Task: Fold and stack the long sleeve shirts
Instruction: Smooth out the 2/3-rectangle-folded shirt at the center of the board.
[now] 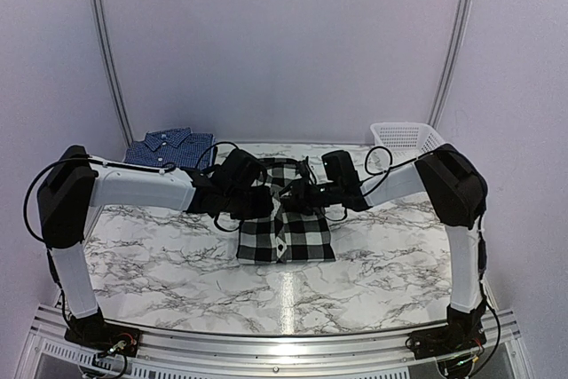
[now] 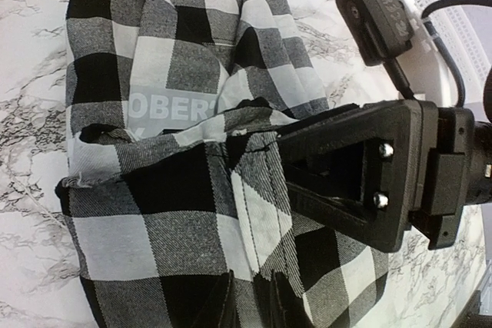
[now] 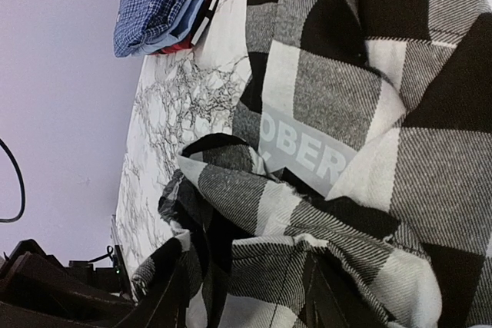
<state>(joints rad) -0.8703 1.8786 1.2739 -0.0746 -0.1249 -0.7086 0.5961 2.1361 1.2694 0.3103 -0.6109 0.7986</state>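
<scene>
Checked shirt [image 2: 154,220] pinched in left end effector [image 2: 250,309].

One check shirt [image 1: 286,228], black and white, at the middle of the table [image 1: 160,264]. One stack of folded shirts, blue over red and black, at the far left corner: one fine-checked shirt shows on top with paler blue layers under it, and how many shirts these make cannot be told. One white basket [image 1: 406,138] at the far right corner. Two arms at the near edge: left arm [image 1: 133,188], right arm [image 1: 444,185].
</scene>
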